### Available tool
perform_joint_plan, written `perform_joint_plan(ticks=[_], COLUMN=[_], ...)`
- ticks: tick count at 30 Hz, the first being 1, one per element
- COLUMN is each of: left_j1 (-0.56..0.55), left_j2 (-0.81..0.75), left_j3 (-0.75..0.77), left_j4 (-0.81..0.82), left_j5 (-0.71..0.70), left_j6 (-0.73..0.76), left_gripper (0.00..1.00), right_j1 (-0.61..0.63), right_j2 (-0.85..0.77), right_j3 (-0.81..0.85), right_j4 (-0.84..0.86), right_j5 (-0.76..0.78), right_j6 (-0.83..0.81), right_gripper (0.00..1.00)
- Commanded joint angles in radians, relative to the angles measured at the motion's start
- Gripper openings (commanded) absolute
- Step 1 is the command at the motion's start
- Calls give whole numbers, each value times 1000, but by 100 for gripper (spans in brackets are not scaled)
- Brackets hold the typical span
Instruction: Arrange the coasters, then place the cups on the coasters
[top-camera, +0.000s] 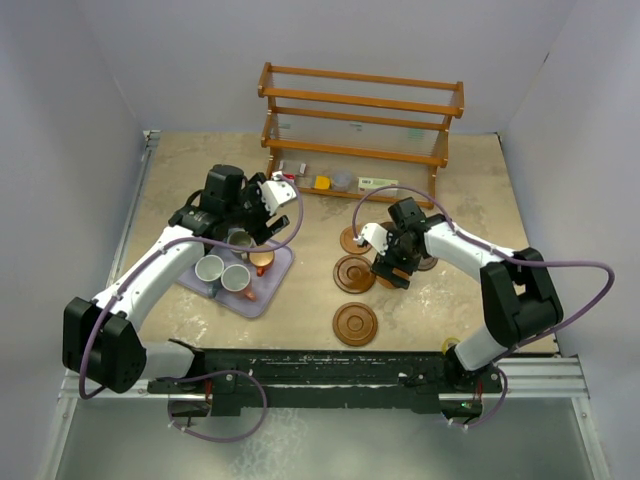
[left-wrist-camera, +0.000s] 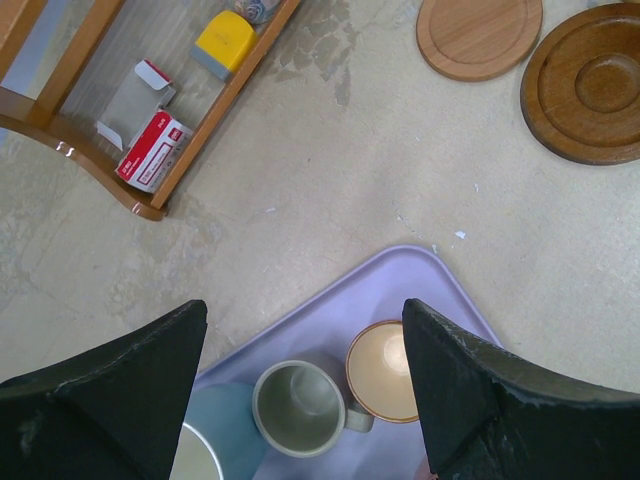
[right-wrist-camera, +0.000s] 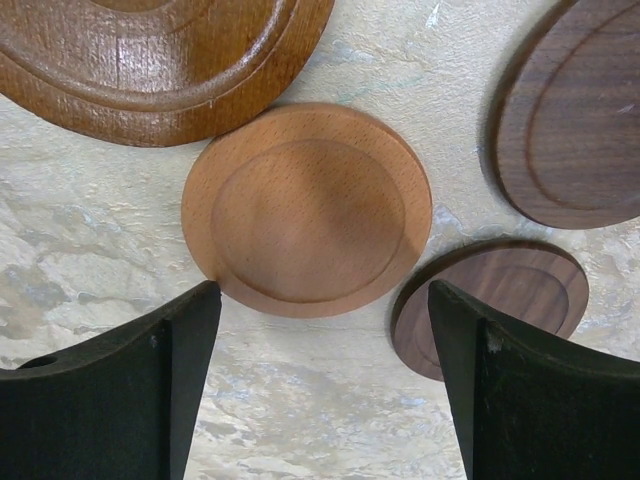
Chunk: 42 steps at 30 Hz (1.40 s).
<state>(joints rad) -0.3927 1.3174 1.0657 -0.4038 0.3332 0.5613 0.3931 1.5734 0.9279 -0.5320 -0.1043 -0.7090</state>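
Your right gripper (right-wrist-camera: 320, 300) hangs wide open and empty over the light brown coaster (right-wrist-camera: 308, 208), flat on the table (right-wrist-camera: 330, 425) among crowded neighbours, likely to space it out, while your left gripper (left-wrist-camera: 305, 312), equally wide, hovers above the cups (left-wrist-camera: 298, 408) on the tray (left-wrist-camera: 400, 285).

I see six wooden coasters (top-camera: 356, 324) lying flat, loosely grouped right of centre. The cups (top-camera: 236, 277) stand upright, bunched at left, well apart from them.

The left arm (top-camera: 150, 270) is stretched forward and inward with the left gripper (left-wrist-camera: 305, 340) tilted well off vertical, jaws spread wide and nothing clasped, while the right arm (top-camera: 470, 250) is bent inward, the right gripper (right-wrist-camera: 320, 340) likewise parted and unladen.
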Motion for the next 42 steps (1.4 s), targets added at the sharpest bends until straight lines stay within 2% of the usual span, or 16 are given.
perform_joint_plan(ticks=[1,4,9,15,21,26,42], left_j1=[10,11,11,11,11,11,12], left_j2=[-38,-37,-41,-32,-32,-33,-33], left_j3=[1,1,-1,0,1,1,-2], left_j4=[42,42,43,46,45,47,48], left_j5=[21,25,26,34,35,32,30], left_j6=[8,8,8,5,5,6,8], left_gripper=[76,76,76,76,76,76,76], right_j1=[-1,-30,-110,-115,-118,-119,-126], right_j2=[-33,-53,-21,128,277,350,494], right_j3=[44,64,219,410,564,607,685], right_j4=[-55,-81,-98,-91,-74,-39,-55], right_j5=[-46,-78,-172,-172,-143,-124,-159], right_j6=[-17,-13,58,191,333,395,426], right_gripper=[87,87,86,89,87,84,83])
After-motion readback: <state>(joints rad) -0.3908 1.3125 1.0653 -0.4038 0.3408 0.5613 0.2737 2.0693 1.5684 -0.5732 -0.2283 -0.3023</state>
